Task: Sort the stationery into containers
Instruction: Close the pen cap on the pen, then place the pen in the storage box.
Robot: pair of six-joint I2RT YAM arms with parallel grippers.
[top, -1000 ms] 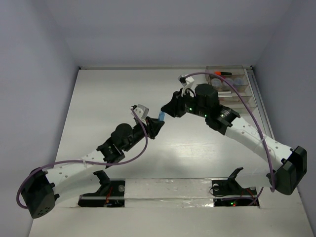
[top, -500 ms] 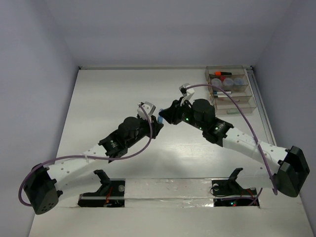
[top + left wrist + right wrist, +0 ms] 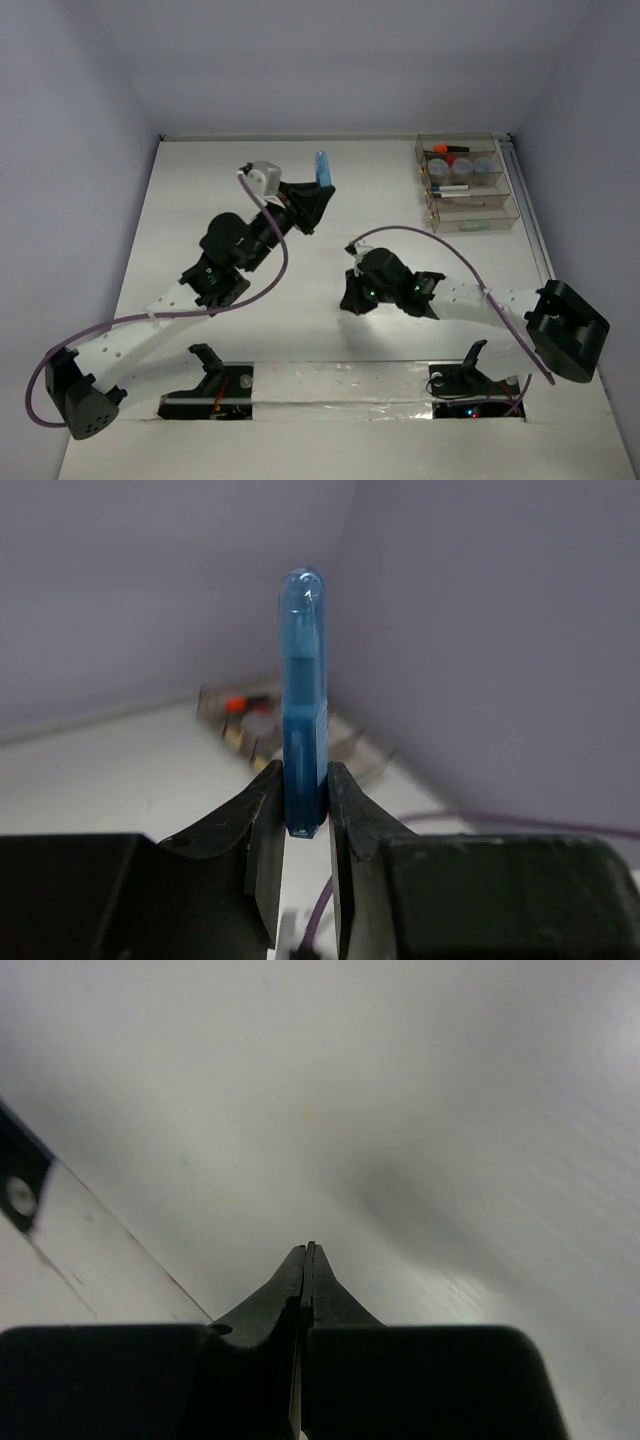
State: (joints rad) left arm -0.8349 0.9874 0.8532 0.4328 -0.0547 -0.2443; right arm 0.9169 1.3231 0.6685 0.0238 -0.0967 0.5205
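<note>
— Where is the translucent light blue highlighter (image 3: 303, 680)?

— The left hand (image 3: 303, 785) is clamped on its lower end. It stands upright between the fingers, lifted above the far middle of the white counter (image 3: 200, 190).

— And the clear, brownish stepped plastic organiser (image 3: 470, 212)?

— At the counter's far right corner, well apart from the highlighter.

— What about the right hand (image 3: 305, 1252)?

— Its fingers are pressed together with nothing between them, low over the counter near the front middle.
</note>
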